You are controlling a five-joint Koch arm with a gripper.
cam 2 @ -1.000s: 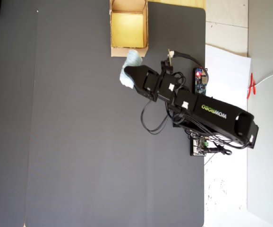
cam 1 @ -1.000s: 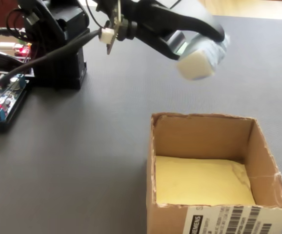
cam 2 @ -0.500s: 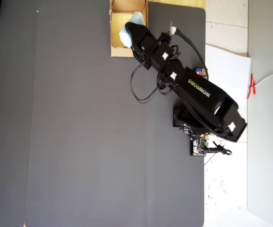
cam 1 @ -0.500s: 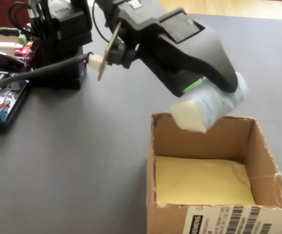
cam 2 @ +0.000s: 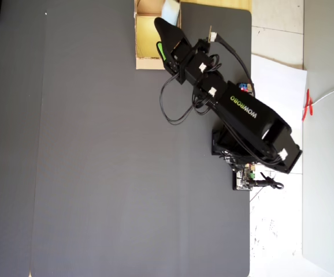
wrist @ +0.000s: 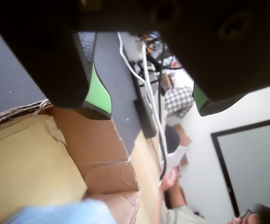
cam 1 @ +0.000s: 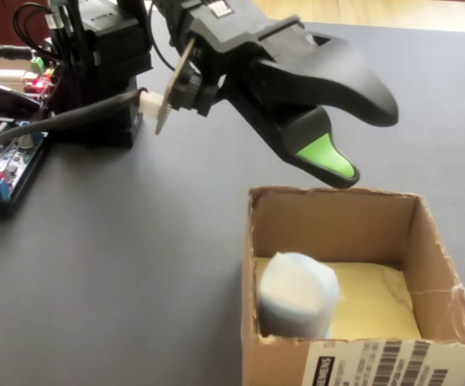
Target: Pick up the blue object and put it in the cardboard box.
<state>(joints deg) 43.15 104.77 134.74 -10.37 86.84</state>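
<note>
inside the cardboard box (cam 1: pixel 425 241) the blue object (cam 1: pixel 297 293) sits on the yellowish floor, against the near wall. above the rim, the gripper (cam 1: pixel 361 145) hangs spread wide and empty; it should lift straight up, clear of the flaps.

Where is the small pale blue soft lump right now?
In the fixed view the pale blue lump sits inside the tan cardboard box, against its near left wall, below the open gripper.

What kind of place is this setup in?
Probably a home or hobby workbench: a small arm on a dark mat, bare circuit boards with loose wires beside it, and a person seated in the background.
</note>
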